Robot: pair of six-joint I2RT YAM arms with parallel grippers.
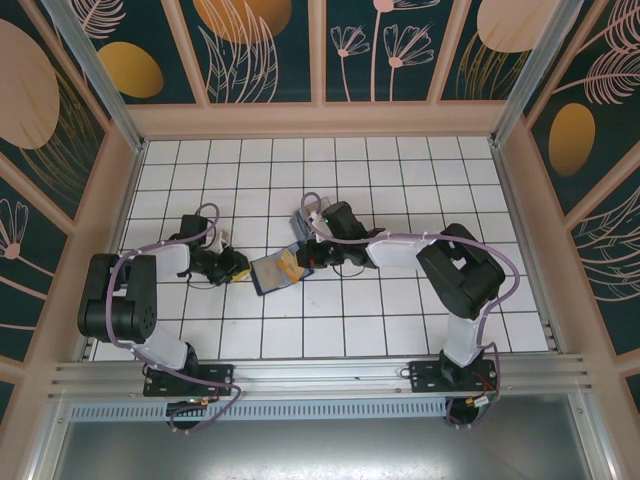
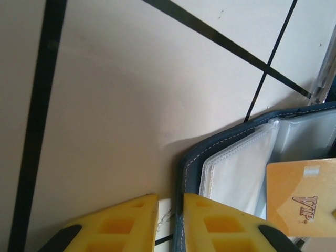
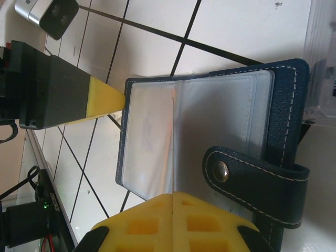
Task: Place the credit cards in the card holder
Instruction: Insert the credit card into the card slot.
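The navy card holder [image 1: 266,276] lies open on the tiles between both grippers, grey pockets [image 3: 220,115] up and clasp tab [image 3: 252,184] loose. My left gripper [image 1: 238,269] sits at its left edge. In the left wrist view the left gripper [image 2: 169,197] has its jaws drawn close with the navy rim [image 2: 190,168] in the narrow gap. My right gripper [image 1: 303,262] is shut on an orange credit card [image 1: 288,265] held over the pockets. That card [image 2: 296,194] reads "VIP"; from the right gripper [image 3: 173,195] it is a thin edge-on line [image 3: 172,142].
A clear plastic slotted rack [image 1: 312,210] stands just behind the right gripper, close to the holder's far side [image 3: 320,52]. White tiled floor [image 1: 400,320] stretches out on all sides, with the enclosure walls [image 1: 130,200] well away.
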